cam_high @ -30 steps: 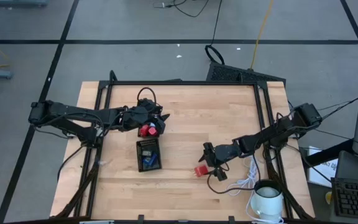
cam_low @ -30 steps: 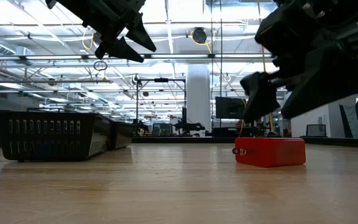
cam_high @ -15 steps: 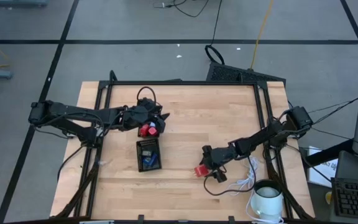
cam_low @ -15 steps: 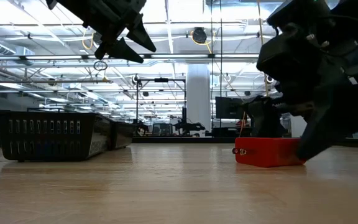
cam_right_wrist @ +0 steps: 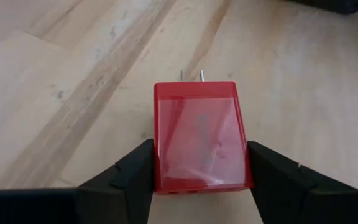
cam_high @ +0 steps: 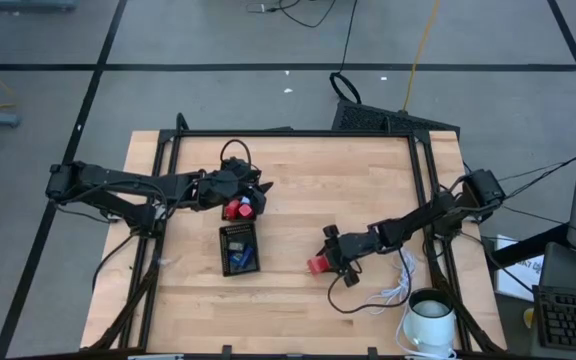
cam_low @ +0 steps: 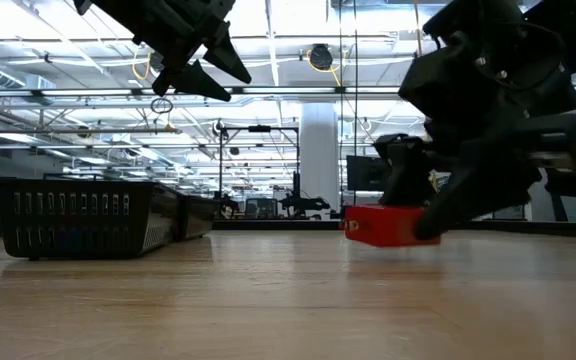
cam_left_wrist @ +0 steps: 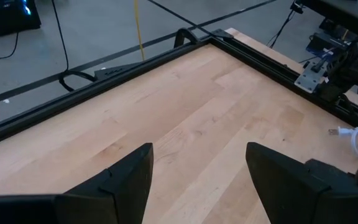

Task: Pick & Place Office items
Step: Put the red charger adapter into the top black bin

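A red block point(cam_right_wrist: 197, 137) with two metal prongs at its far end sits low over the wooden table, right of centre point(cam_high: 315, 266). My right gripper point(cam_right_wrist: 197, 162) is shut on it. At the table's left centre, a black tray point(cam_high: 222, 250) holds a blue piece point(cam_high: 238, 260). Two other red pieces lie in a second black tray beyond it. My left gripper point(cam_high: 258, 192) hangs open well above that spot point(cam_low: 208, 65). Nothing is between its fingers point(cam_left_wrist: 197, 162). My right gripper pinches the red block's two long sides point(cam_right_wrist: 161, 163) between its two fingers, at the end away from the prongs. The fingers come slanting down from the table's right and lie along the block. Whether the block point(cam_low: 378, 225) is clear of the table, I cannot tell.
A white mug point(cam_high: 430, 320) stands at the near right corner. A white coiled cable point(cam_high: 400, 290) lies beside it. Black frame rails point(cam_high: 298, 133) run along the table's edges. Bare wood lies between the tray and the red block.
My right gripper has come down over the red block and shut on its sides. The block has shifted a little toward the table's left. My left arm has kept still.
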Robot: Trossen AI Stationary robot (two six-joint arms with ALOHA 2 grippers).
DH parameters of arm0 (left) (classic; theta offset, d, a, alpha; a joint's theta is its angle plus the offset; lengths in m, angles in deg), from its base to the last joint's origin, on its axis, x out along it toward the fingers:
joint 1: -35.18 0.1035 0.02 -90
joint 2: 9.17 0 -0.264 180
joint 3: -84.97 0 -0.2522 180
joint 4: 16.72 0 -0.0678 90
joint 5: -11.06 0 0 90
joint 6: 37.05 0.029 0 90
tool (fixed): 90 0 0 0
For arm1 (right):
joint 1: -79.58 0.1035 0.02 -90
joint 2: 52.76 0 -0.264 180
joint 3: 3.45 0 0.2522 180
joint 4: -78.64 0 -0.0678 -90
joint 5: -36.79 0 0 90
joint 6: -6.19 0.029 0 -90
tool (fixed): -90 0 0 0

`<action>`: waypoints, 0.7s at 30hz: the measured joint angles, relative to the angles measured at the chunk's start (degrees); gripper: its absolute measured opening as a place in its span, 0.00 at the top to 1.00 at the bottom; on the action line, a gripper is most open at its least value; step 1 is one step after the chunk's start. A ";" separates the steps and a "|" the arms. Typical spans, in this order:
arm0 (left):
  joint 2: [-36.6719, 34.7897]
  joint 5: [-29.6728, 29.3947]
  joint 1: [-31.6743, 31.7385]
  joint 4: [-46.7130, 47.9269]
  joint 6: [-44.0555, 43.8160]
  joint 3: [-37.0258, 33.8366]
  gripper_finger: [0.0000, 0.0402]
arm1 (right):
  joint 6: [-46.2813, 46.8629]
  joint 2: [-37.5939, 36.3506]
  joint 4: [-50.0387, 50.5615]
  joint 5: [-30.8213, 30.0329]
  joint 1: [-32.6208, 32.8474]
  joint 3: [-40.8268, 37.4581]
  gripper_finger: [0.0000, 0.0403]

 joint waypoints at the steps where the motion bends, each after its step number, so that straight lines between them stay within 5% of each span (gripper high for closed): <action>1: 0.00 0.00 0.00 0.00 0.06 0.00 0.36 | -0.50 -0.45 0.16 -0.05 -0.17 0.00 0.50; 8: 0.00 0.00 0.00 0.00 0.02 0.00 0.36 | -2.35 -6.46 2.51 -0.41 -2.64 0.00 0.50; 21: 0.00 0.05 0.17 -2.27 -1.45 -0.04 0.36 | -22.82 -15.49 -0.89 -21.04 -9.83 0.00 0.50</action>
